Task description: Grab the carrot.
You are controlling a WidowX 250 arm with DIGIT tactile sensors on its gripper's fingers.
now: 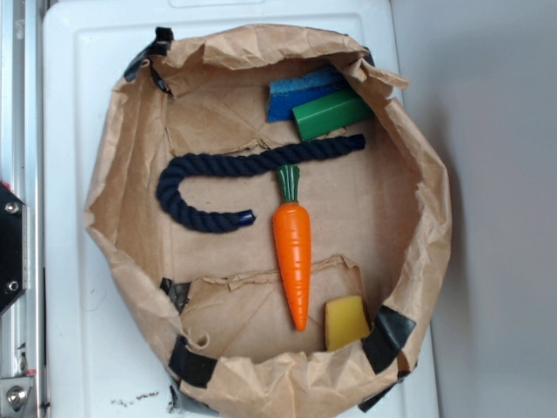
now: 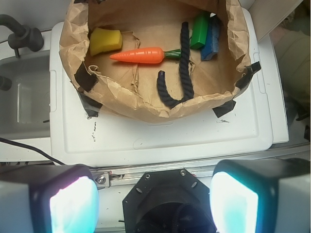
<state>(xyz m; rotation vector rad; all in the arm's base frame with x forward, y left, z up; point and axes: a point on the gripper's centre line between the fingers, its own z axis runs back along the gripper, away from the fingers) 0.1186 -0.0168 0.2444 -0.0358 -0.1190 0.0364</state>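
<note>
Brown paper nest (image 1: pixel 130 200) holds carrot (image 1: pixel 293 248); tool (image 2: pixel 154 201) parted, well apart.

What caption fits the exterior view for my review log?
Orange carrot lying untouched in a brown paper nest beside a dark blue rope, green block and yellow sponge.

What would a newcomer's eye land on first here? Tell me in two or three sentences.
The glossy orange tapered toy carrot with its dark green stem stands out first, lying in the middle of the crumpled brown paper tray. Beside its stem curls a dark navy rope bent into a hook. In the wrist view, the two fingers, pale and glowing, sit spread apart in the foreground, far from the tray.
</note>
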